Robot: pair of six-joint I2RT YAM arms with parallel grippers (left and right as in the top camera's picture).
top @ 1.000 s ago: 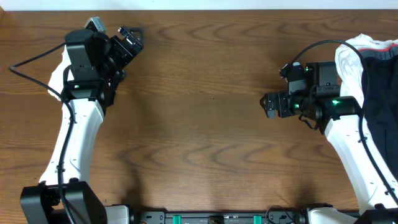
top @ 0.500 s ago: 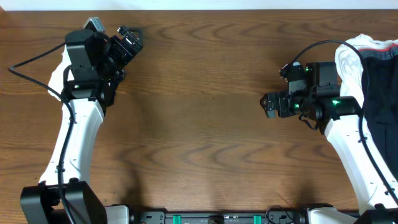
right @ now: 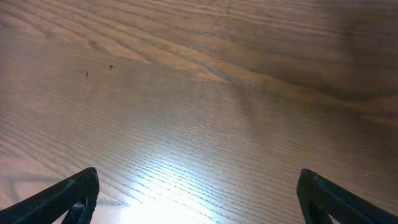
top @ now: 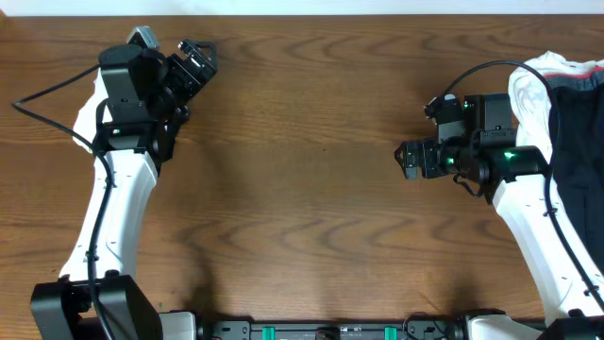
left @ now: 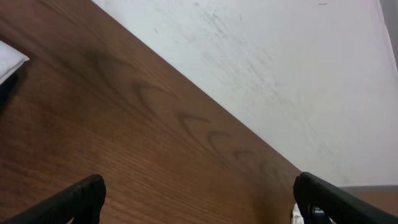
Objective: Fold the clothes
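Note:
The clothes lie in a pile at the table's right edge in the overhead view: a white garment with a black garment over it, partly cut off by the frame. My right gripper is open, left of the pile and pointing away from it. The right wrist view shows only bare wood between its open fingers. Near the table's far left corner, my left gripper is open and holds nothing. Its wrist view shows wood and the wall.
The wooden table spans the overhead view. A black cable trails from the left arm. A white corner of something shows at the left edge of the left wrist view. A pale wall runs behind the table's far edge.

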